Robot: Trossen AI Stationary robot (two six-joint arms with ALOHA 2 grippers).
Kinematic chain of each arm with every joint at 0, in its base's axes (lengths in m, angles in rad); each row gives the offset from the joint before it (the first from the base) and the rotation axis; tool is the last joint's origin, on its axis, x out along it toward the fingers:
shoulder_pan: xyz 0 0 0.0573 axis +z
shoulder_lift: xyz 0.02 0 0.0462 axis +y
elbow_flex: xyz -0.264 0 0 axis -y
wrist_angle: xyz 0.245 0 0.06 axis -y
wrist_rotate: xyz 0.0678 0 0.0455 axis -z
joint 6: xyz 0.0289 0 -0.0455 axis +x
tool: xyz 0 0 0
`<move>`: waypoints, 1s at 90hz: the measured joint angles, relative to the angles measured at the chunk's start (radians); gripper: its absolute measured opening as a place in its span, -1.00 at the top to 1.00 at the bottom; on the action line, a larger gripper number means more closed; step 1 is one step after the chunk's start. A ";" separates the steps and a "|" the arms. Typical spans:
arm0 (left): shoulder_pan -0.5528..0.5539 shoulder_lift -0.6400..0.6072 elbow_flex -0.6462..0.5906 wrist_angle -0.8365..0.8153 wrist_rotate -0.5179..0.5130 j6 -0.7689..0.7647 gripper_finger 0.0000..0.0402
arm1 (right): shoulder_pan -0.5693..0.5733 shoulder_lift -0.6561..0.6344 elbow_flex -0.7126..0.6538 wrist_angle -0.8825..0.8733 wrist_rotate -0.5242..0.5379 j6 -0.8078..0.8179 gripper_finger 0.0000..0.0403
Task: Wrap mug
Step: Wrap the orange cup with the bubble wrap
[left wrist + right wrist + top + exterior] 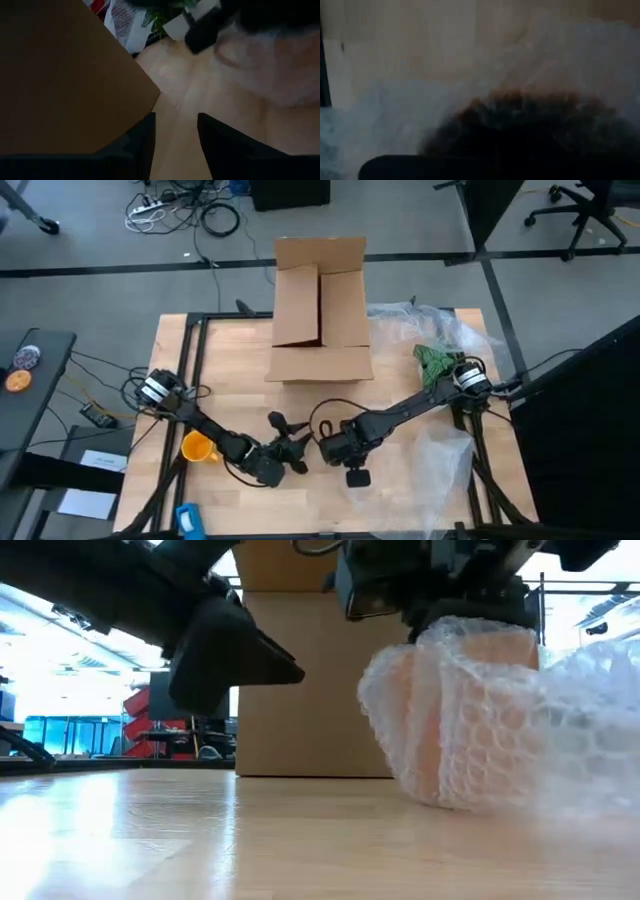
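Observation:
A yellow-orange mug [197, 447] stands on the table at the near left, beside my left arm, and no gripper touches it. A clear bubble-wrap sheet is gathered into an upright bundle [455, 720] under my right gripper [345, 452]. The rest of the sheet [445, 450] trails toward the table's right. An orange tint shows through the bundle, but I cannot tell what is inside. My left gripper [176, 145] is open with nothing between its fingers. It stands just left of the bundle [290, 442] and clear of the table. My right gripper comes down on the top of the bubble-wrap bundle [470, 632] from above. Its own body hides the fingertips, so the kind of hold does not show. The bundle stands upright below the gripper, with its lower end [440, 798] on the table.
An open cardboard box [320, 310] stands at the far middle of the table. A green thing [435, 360] and more clear plastic lie at the far right. A blue thing [187, 518] sits at the near-left edge. Bare wood lies between the box and the grippers.

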 joint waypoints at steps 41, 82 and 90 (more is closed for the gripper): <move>-0.110 -0.147 -0.001 -0.034 -0.024 0.078 0.35 | 0.032 -0.090 0.205 -0.375 0.269 0.086 1.00; -0.149 -0.147 -0.002 -0.029 -0.023 0.041 0.35 | 0.044 -0.142 0.173 -0.325 0.340 0.333 0.55; -0.168 -0.147 -0.002 -0.030 -0.022 0.028 0.35 | 0.024 -0.143 0.145 -0.312 0.341 0.290 0.34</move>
